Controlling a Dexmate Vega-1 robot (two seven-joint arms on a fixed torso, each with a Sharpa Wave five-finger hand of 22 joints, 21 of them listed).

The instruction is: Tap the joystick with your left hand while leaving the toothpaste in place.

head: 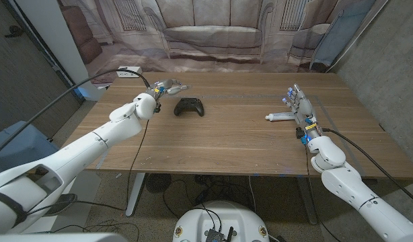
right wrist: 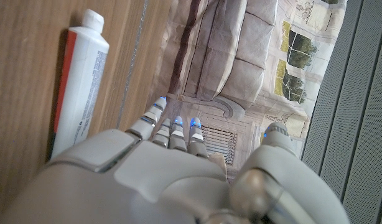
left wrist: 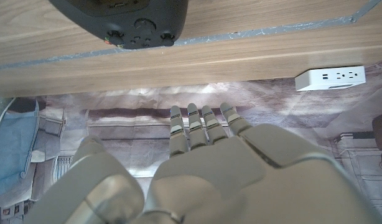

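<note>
Left robot hand (head: pixel 167 87) empty, fingers apart, near joystick (head: pixel 190 107), right robot hand (head: pixel 298 105) empty beside toothpaste (head: pixel 279 117)

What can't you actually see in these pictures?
- Joystick: cut off by the left wrist view's edge.
- Toothpaste: lower end hidden behind the right robot hand.
</note>
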